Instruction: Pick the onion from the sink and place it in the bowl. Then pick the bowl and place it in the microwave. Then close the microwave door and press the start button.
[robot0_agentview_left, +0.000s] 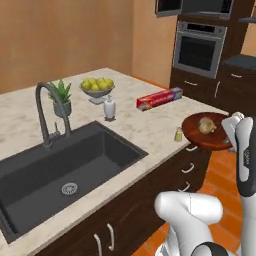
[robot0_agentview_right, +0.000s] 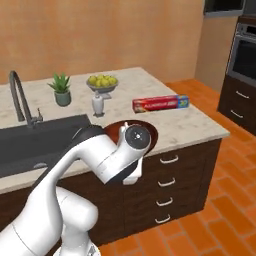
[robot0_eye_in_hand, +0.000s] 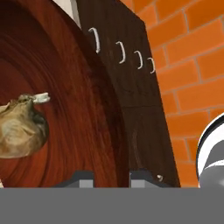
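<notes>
Counter (robot0_agentview_left: 150, 127) edge | pincer (robot0_eye_in_hand: 111, 177) clamps bowl (robot0_agentview_left: 207, 134) rim | onion (robot0_agentview_left: 206, 125) inside

The arm (robot0_agentview_right: 107, 160) hides most of the bowl (robot0_agentview_right: 152, 131) — the onion (robot0_eye_in_hand: 19, 129) runs off-frame.

Arm (robot0_agentview_right: 75, 165): glossy white rounded segments with dark grey joint bands. Round grey disc cap at the wrist joint (robot0_agentview_right: 137, 137). Finger tips (robot0_eye_in_hand: 83, 177) small, dark grey.

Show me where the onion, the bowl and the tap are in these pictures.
onion (robot0_agentview_left: 205, 125): left base view, middle of the bulb.
bowl (robot0_agentview_left: 192, 132): left base view, bare inner wall left of the onion.
tap (robot0_agentview_left: 44, 112): left base view, upright stem of the gooseneck.
</notes>
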